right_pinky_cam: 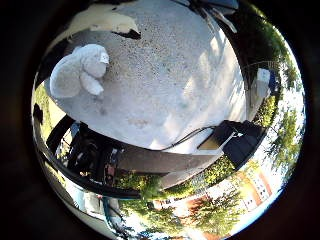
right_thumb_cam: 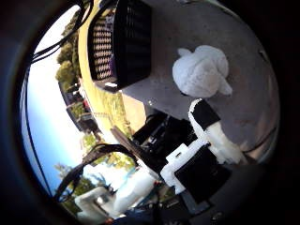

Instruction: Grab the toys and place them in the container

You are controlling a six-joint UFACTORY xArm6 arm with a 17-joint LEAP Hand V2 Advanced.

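White plush toy [right_thumb_cam: 202,70] is seen lying on grey table [right_pinky_cam: 165,75] near black mesh basket [right_thumb_cam: 123,42]; hand [right_thumb_cam: 206,150] empty, finger extended.

The hand [right_thumb_cam: 202,150] is built of white blocks joined with square black parts. One finger is tipped by a black cap above a white segment.

Plush toy [right_thumb_cam: 201,70] is lying on the table [right_pinky_cam: 165,90], w/ nothing touching it. Container [right_thumb_cam: 123,42] is sitting on the same table, near its edge, apart from the toy. Hand [right_thumb_cam: 206,145] is hanging over the table, its fingers [right_thumb_cam: 204,115] reaching toward the toy, tip just beside it but not touching.
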